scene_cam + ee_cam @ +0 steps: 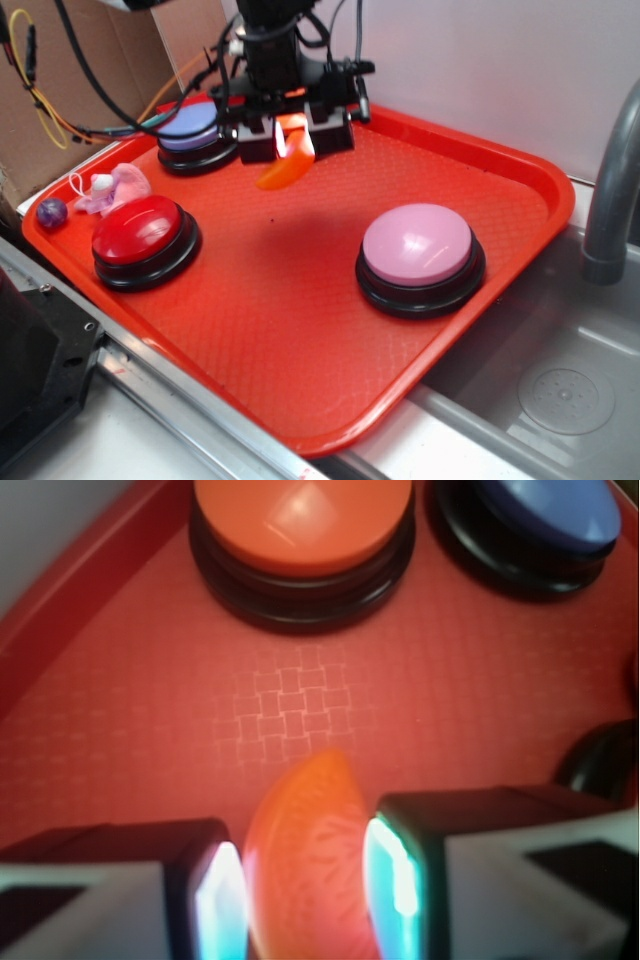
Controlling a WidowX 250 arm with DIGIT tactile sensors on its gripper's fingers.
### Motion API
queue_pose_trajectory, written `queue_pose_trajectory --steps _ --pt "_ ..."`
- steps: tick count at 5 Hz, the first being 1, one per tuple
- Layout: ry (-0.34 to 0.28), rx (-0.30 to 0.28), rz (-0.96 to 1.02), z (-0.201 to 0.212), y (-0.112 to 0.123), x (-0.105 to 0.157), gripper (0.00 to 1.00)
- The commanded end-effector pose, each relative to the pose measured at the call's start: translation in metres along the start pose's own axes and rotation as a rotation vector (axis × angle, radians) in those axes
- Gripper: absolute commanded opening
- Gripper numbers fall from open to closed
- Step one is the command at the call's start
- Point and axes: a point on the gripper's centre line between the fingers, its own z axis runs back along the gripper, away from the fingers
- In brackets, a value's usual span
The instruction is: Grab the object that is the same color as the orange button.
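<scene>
Gripper (293,135) clamping the orange wedge (283,170) between its fingers, hanging just above the red tray (300,330), near the orange button (302,525) and blue button (190,125).

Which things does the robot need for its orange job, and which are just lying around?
For the job:
- orange crescent piece, held between the jaws of the tool
- orange button, the color to match

Just lying about:
- red button
- pink button
- blue button
- purple ball
- pink and white toy
- red tray under it all
</scene>
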Motion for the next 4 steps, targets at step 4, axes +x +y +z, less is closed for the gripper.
queue_pose_trajectory --steps 4 --pt "0.042 -0.197 -0.142 0.119 0.005 0.039 0.0"
